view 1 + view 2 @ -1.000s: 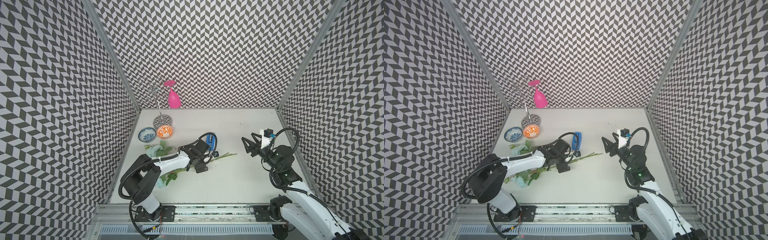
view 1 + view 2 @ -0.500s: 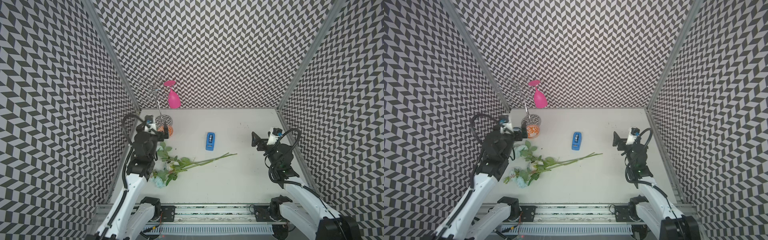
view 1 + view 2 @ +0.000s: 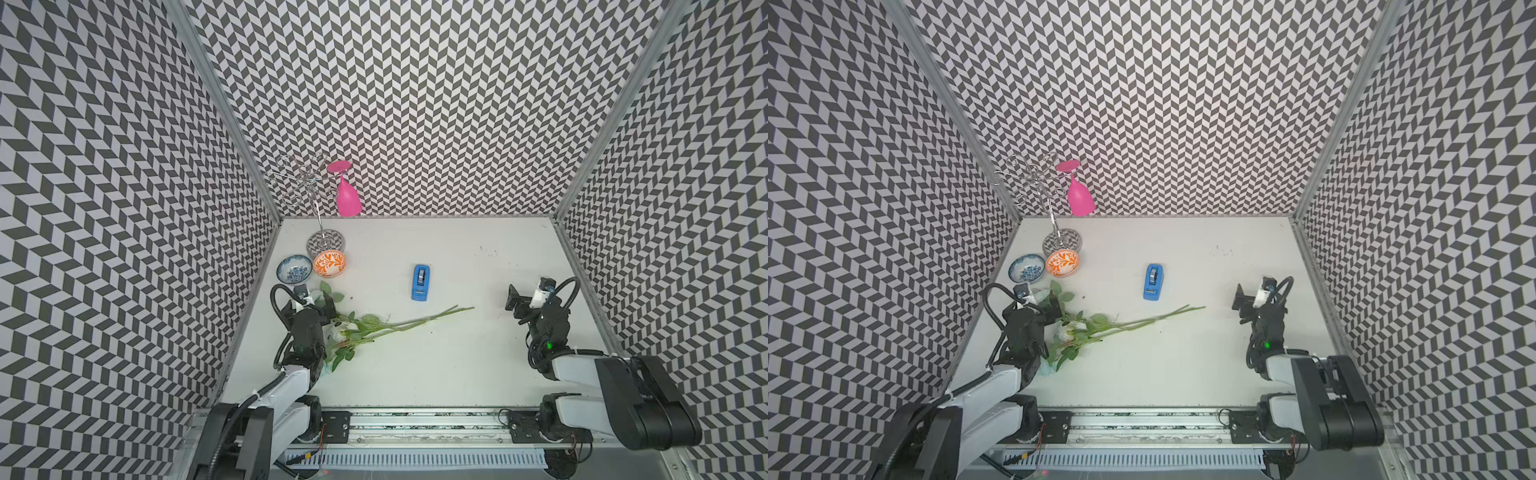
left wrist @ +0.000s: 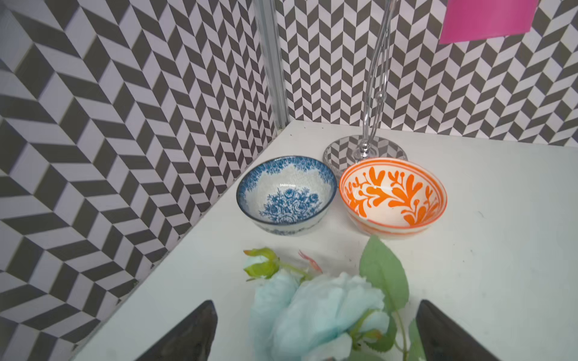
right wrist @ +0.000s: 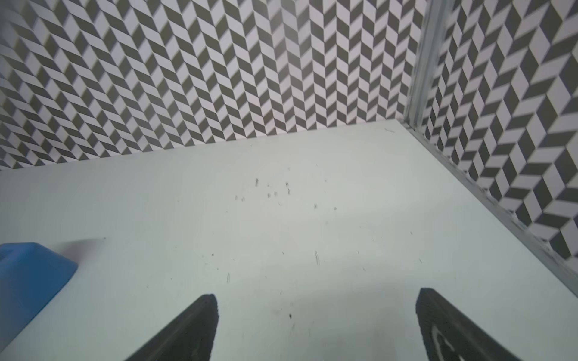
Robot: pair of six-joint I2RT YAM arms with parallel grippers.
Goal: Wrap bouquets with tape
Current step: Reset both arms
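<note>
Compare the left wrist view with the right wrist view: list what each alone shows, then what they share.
Left wrist only: a pale aqua bloom of the bouquets, the blue-patterned bowl, the orange-patterned bowl and the chrome rack's base.
Right wrist only: a corner of the blue tape dispenser.
Shared: the white table, chevron walls, and open jaws holding nothing.

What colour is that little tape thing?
Blue, the tape shows best in a top view.
</note>
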